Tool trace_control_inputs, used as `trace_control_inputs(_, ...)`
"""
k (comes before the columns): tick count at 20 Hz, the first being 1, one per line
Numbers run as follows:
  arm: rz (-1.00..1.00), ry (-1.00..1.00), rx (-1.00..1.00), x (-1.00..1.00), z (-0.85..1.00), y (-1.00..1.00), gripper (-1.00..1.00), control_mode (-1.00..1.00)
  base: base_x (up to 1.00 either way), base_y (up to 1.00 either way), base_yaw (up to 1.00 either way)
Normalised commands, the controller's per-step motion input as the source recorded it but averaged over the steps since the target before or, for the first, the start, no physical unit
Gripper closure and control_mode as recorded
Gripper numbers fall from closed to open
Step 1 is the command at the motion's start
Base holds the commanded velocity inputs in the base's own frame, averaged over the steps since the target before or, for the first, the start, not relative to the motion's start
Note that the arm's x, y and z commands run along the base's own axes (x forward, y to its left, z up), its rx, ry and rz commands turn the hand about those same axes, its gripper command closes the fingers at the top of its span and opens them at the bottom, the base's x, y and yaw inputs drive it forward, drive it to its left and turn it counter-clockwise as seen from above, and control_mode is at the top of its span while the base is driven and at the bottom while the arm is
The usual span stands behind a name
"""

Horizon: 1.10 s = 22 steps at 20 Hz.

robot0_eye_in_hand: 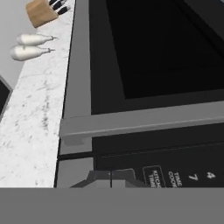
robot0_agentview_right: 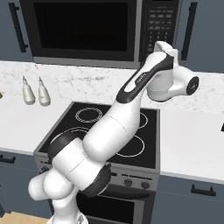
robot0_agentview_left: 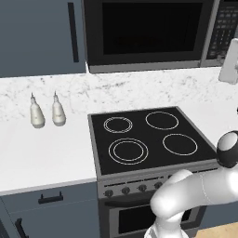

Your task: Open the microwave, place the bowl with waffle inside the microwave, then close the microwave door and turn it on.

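Pincer (robot0_eye_in_hand: 111,178) tips together right at the microwave (robot0_eye_in_hand: 144,83) keypad; we'd press one button squarely, gently.

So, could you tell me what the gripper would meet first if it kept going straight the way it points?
Most likely the microwave: the shut gripper faces its keypad strip beside the closed microwave door, though depth is unclear.
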Motion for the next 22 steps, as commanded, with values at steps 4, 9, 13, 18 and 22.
trace_control_inputs(4, 0.0, 0.0, 0.03, 0.59, -0.01, 0.02, 1.0, -1.0, 0.0, 0.0, 0.0)
trace_control_inputs(9, 0.0, 0.0, 0.06, 0.7, 0.0, -0.05, 1.0, -1.0, 0.0, 0.0, 0.0)
trace_control_inputs(13, 0.0, 0.0, 0.03, 0.63, 0.0, -0.18, 1.0, -1.0, 0.0, 0.0, 0.0)
trace_control_inputs(18, 0.0, -0.17, 0.0, -0.5, -0.11, -0.27, 1.0, -1.0, 0.0, 0.0, 0.0)
trace_control_inputs(22, -0.04, -0.36, 0.0, -1.0, -0.34, -0.31, 1.0, -1.0, 0.0, 0.0, 0.0)
